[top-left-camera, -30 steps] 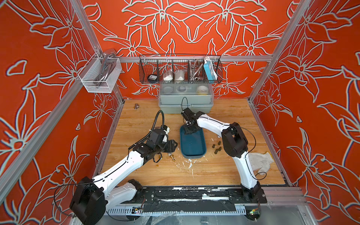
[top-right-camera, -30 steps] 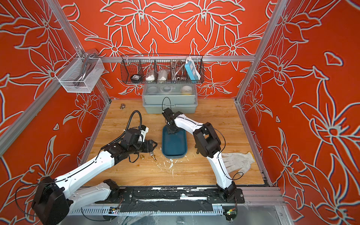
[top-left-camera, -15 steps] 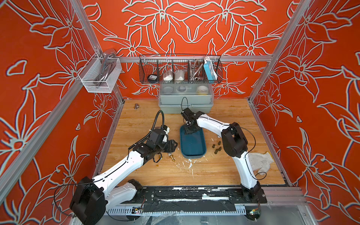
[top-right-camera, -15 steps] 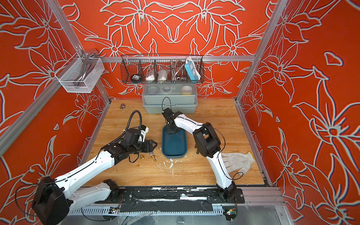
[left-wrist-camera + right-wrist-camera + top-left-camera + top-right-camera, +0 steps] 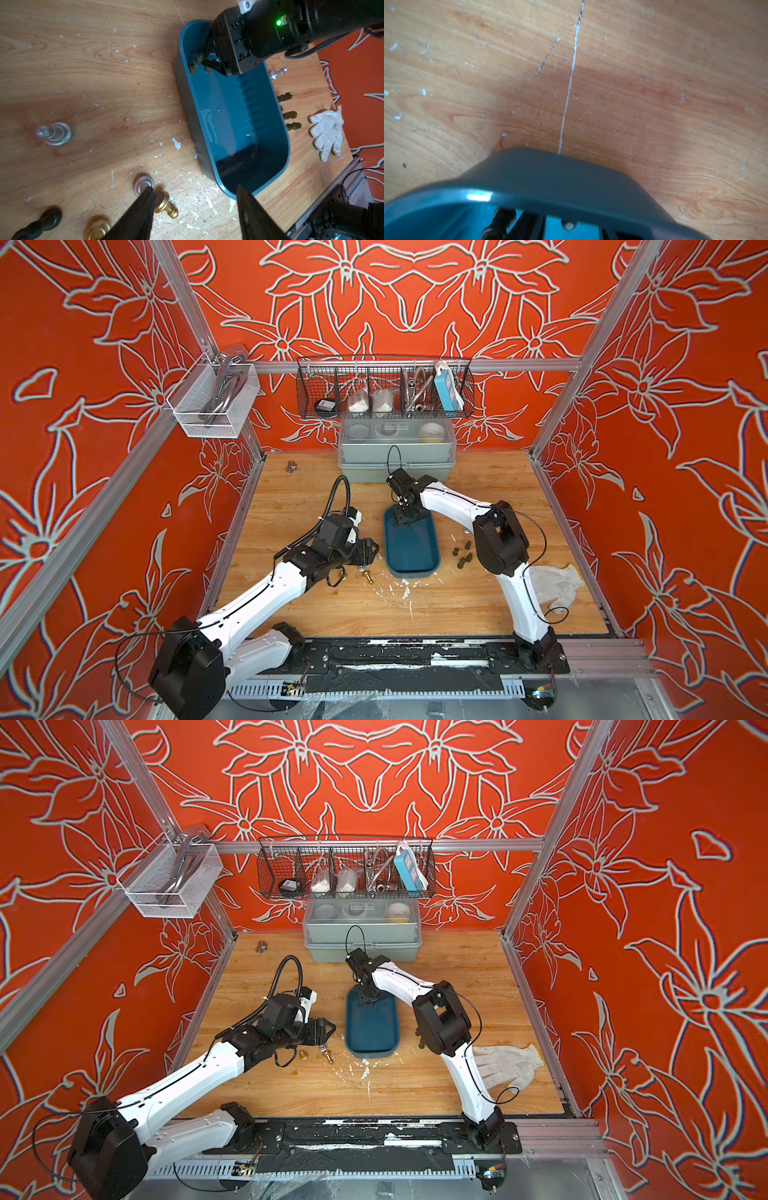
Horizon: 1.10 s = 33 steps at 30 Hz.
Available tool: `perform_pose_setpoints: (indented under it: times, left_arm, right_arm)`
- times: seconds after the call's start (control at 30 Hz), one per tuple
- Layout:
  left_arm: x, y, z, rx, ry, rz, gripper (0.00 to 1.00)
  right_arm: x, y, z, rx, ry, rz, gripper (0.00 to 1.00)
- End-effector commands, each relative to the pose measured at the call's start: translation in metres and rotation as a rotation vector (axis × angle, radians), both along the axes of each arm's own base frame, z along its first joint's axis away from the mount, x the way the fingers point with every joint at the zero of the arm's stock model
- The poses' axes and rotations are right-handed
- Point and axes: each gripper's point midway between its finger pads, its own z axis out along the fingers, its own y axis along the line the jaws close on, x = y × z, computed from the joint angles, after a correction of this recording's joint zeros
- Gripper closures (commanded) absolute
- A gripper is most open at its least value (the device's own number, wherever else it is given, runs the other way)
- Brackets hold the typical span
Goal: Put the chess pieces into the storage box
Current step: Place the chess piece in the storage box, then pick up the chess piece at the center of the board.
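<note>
I count twelve chess pieces: three silver, two gold, seven dark. Two dark pieces are already in the storage box [image 5: 411, 549], which sits lengthwise about mid-table [image 5: 478, 605]. The pieces are at the box's far end, close to the left wall, right at the tips of the right gripper [image 5: 403, 519]. That gripper reaches down into the box with its jaws parted and teal floor showing between them. One piece lies beside one finger rather than between the two, and I cannot tell whether it touches. Just right of the box, four dark pieces [image 5: 468, 558] sit in a loose cluster, with a silver piece [image 5: 277, 73] on their far side. Off the box's near left corner are five more: an upright silver one [image 5: 53, 133], a second silver one [image 5: 143, 184], a gold one [image 5: 166, 204] on its side, another gold one [image 5: 97, 228], and a dark one [image 5: 39, 222] lying down. The left gripper [image 5: 195, 188] hovers over these, jaws wide and empty, one finger hiding part of the second silver one. One white glove [image 5: 555, 583] lies by the table's right edge.
</note>
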Motion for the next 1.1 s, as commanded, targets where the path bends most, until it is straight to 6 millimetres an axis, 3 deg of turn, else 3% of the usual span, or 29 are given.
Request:
perform_pose_setpoints:
  times: [0.0, 0.13, 0.27, 0.43, 0.53, 0.67, 0.77, 1.07]
  left_arm:
    - [0.008, 0.0, 0.013, -0.011, -0.036, 0.011, 0.37]
    - [0.013, -0.006, 0.042, -0.032, -0.089, -0.013, 0.36]
    - [0.017, -0.014, 0.077, -0.073, -0.164, -0.046, 0.36]
    - [0.011, -0.037, 0.101, -0.021, -0.227, -0.141, 0.36]
    - [0.003, -0.061, 0.093, -0.009, -0.195, -0.226, 0.36]
    - [-0.013, -0.091, 0.067, 0.021, -0.137, -0.35, 0.36]
    - [-0.022, -0.101, 0.047, 0.032, -0.101, -0.403, 0.36]
    - [-0.031, -0.097, 0.027, 0.032, -0.071, -0.417, 0.36]
  right_arm:
    - [-0.011, -0.002, 0.05, 0.06, -0.042, 0.016, 0.54]
    - [-0.021, -0.028, 0.085, 0.145, -0.07, -0.025, 0.52]
    - [-0.031, -0.078, 0.108, 0.168, -0.096, -0.113, 0.49]
    - [-0.052, -0.15, 0.104, 0.09, -0.068, -0.258, 0.48]
    - [-0.071, -0.173, 0.092, 0.045, -0.027, -0.295, 0.48]
    - [-0.092, -0.183, 0.072, 0.006, 0.038, -0.289, 0.48]
    - [-0.098, -0.177, 0.058, 0.026, 0.07, -0.268, 0.5]
    - [-0.1, -0.155, 0.033, -0.013, 0.136, -0.185, 0.57]
